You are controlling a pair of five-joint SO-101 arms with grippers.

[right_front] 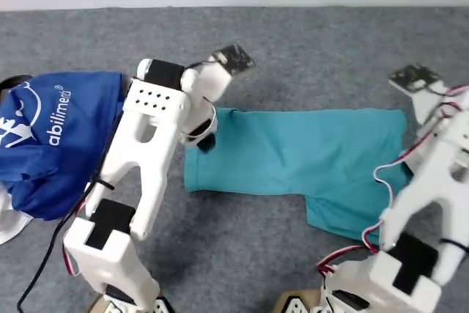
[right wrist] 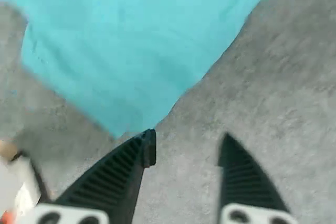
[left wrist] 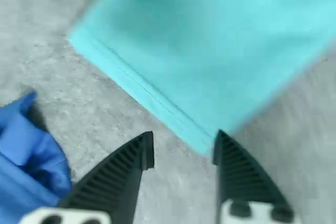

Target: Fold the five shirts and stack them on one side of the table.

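We see L gripper point(left wrist: 184, 141), jaws apart, over a hem corner of the teal shirt point(right_front: 308, 155); R gripper point(right wrist: 188, 141), jaws apart, over bare grey bench point(right_front: 330, 49) just beside its edge. Teal shirt lies spread mid-bench; blue shirt point(right_front: 58, 137) bunched at bench's L side.

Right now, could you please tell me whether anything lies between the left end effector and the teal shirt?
Nothing visible does: the open left end effector is at a corner of the flat teal fabric shirt, with the crumpled blue shirt off to one side.
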